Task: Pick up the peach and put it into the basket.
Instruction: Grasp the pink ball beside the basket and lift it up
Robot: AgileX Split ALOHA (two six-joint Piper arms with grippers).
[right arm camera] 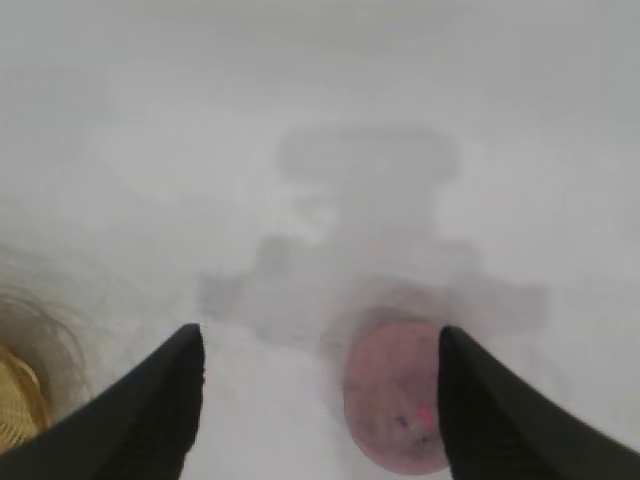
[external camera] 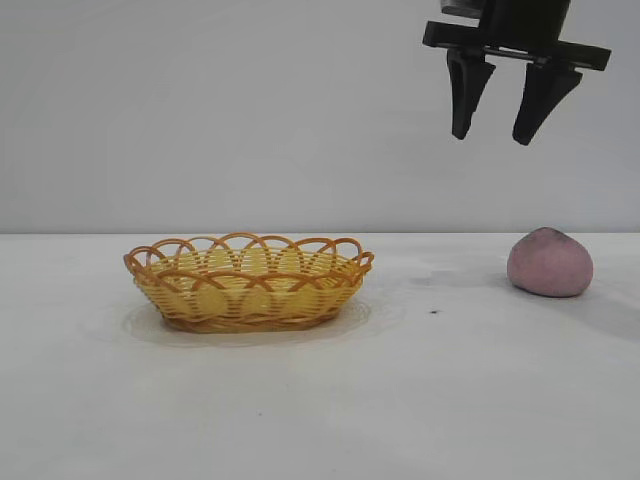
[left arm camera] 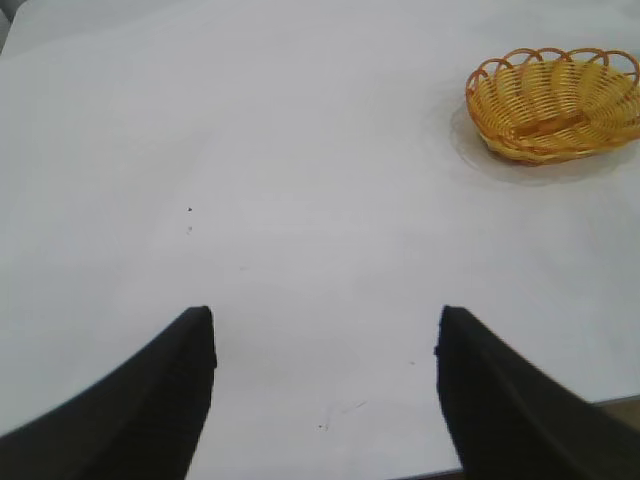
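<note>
The right gripper (external camera: pixel 490 135) hangs high above the table (external camera: pixel 320 400), fingers spread and empty, a little to the basket side of the peach (external camera: pixel 549 263), so the pickup looks not yet begun. Next, I'd guess, it must shift over the fruit and sink around it. The peach sits well apart from the basket (external camera: pixel 248 282), a dull pink, matte lump. The basket is shallow yellow wicker with an orange looped rim. The left gripper (left arm camera: pixel 325 395) idles higher still, also spread.

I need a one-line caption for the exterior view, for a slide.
Right gripper hangs open above the table, over the pink peach; the empty wicker basket sits apart.
</note>
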